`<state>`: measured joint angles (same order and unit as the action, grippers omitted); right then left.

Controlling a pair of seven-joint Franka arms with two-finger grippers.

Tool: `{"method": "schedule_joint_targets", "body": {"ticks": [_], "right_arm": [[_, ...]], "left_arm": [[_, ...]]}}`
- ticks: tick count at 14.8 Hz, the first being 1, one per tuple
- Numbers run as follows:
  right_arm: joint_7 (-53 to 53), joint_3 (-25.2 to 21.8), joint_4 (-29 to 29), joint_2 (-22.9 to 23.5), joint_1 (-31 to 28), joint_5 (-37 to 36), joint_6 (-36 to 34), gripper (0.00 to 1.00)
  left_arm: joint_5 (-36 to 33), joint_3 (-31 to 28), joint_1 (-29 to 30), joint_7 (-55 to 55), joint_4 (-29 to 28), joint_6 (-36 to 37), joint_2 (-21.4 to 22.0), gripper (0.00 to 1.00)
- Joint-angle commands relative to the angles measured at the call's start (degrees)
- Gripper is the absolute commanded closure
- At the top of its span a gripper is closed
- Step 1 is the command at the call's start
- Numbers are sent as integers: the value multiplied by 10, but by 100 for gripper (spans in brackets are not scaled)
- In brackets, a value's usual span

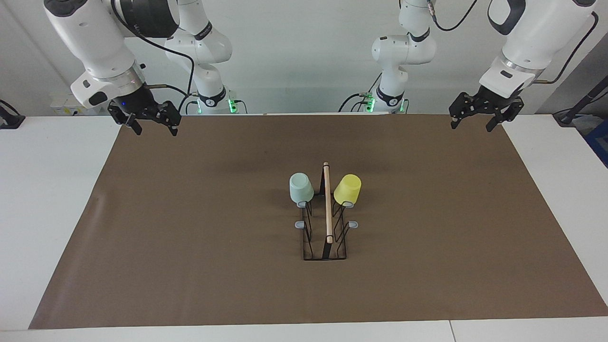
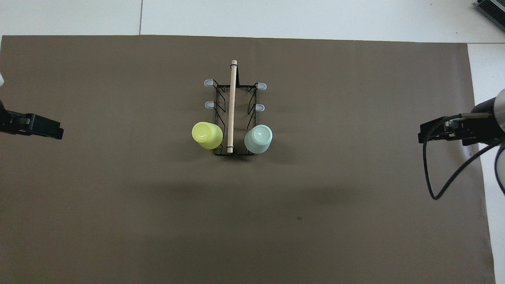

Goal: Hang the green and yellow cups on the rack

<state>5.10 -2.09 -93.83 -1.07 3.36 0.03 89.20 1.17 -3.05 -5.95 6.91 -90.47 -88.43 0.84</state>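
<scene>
Both cups sit upside down on the prongs nearest the robots of the black wire rack (image 1: pixel 325 237) at mid-table: the mint green cup (image 1: pixel 300 187) toward the right arm's end, the yellow cup (image 1: pixel 347 189) toward the left arm's. The right gripper (image 1: pixel 152 126) and left gripper (image 1: pixel 477 121) hang released and empty over the brown mat's sides, each well apart from the rack and about equally distant.

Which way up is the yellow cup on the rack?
Upside down: the yellow cup hangs over a prong of the rack, its closed base facing up, tilted outward.
</scene>
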Motion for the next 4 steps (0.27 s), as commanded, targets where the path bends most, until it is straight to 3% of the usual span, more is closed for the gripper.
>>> {"method": "schedule_joint_targets", "body": {"ticks": [1,4], "right_arm": [[-2,-5,0,-5,7,-24,-1,0],[-16,-5,6,-5,1,-26,-4,0]], "left_arm": [[-4,8,9,10,-2,5,6,0],[-4,8,9,10,-2,5,7,0]]}}
